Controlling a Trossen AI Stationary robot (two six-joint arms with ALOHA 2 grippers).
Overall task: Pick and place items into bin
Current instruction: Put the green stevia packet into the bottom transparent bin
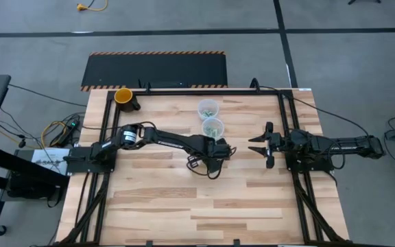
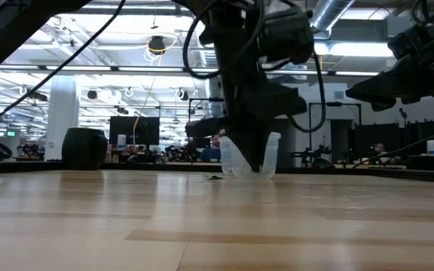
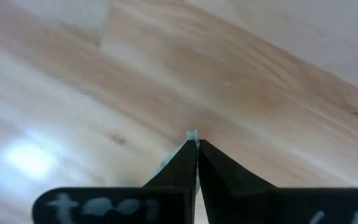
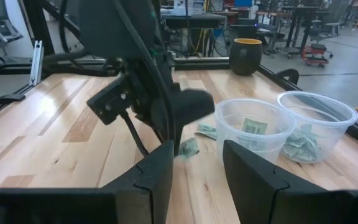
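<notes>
Behind the table [image 1: 184, 206] I saw a big open workshop w/ ceiling lights and desks off in the bg. The table was pale wood planks in a black frame.

Left gripper [image 1: 219, 152] sat near the table's center, reaching down to the surface just beside the nearer cup [image 1: 212, 127]. Its fingers [image 3: 185, 165] were pressed together, pinching a packet [image 3: 192, 134]: a thin green-and-white edge stuck out at the tips, right at the wood. In the right wrist view I saw a packet [image 4: 188, 147] at the tips of that gripper, and another one [image 4: 206, 131] lay flat on the wood, between it and the cup.

Two clear cups stood toward the far edge, a bit right of center, touching or nearly so. Far cup [image 1: 208, 108] and near cup both had packets inside [image 4: 254, 127]; I couldn't count them.

Right gripper [image 1: 258, 145] hovered above the table near the right edge, fingers spread w/ nothing between them, pointed at the left arm.

A black mug [image 1: 125, 97] w/ yellow inside stood at the far left corner.
</notes>
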